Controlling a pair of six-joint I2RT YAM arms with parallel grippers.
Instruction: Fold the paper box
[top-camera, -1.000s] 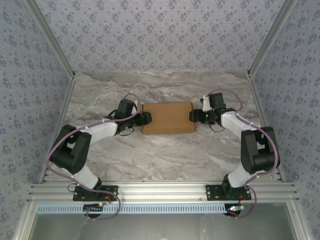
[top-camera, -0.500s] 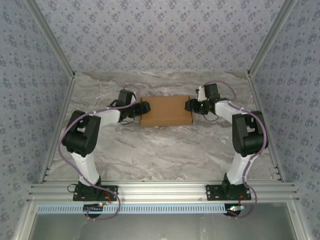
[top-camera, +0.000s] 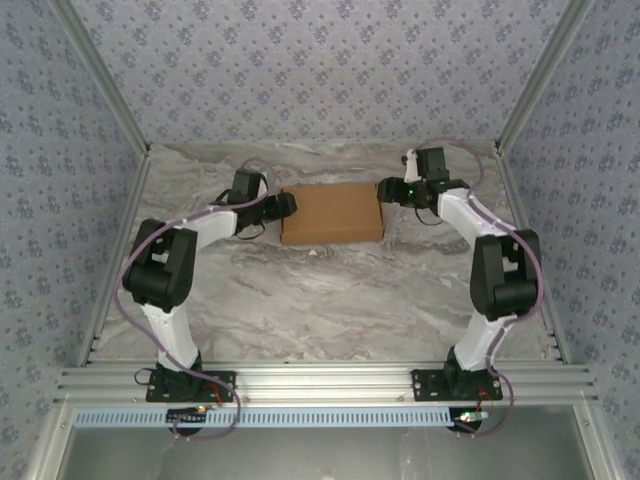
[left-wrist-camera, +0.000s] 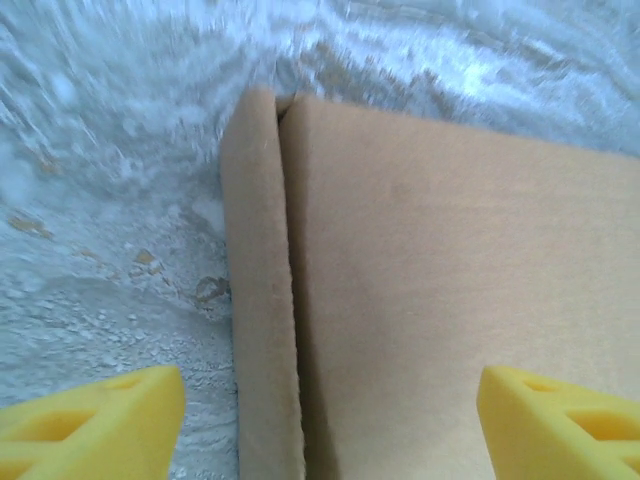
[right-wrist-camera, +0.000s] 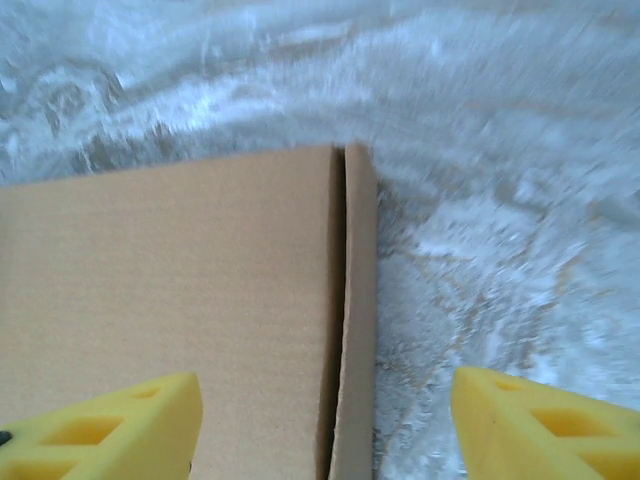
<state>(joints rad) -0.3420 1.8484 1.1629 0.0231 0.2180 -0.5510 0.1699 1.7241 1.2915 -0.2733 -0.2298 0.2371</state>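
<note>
The paper box (top-camera: 332, 213) is a flat, closed brown cardboard box lying on the marble table toward the back. My left gripper (top-camera: 284, 205) is at its left end and my right gripper (top-camera: 386, 190) is at its right end near the far corner. In the left wrist view the box (left-wrist-camera: 450, 280) shows its lid and narrow side wall, and the left gripper (left-wrist-camera: 330, 425) stands open across that edge. The right wrist view has the box (right-wrist-camera: 170, 280) with a thin gap beside its end wall. There the right gripper (right-wrist-camera: 325, 425) is open, one yellow fingertip (right-wrist-camera: 100, 425) over the lid.
The marble tabletop (top-camera: 330, 300) stretches bare between the box and the arm bases. Patterned walls and metal frame posts (top-camera: 525, 100) close in the back and sides. A small pale speck (top-camera: 318, 250) lies just in front of the box.
The box has slid toward the back of the table. Both arms have stretched farther back with it, staying at its two ends.
</note>
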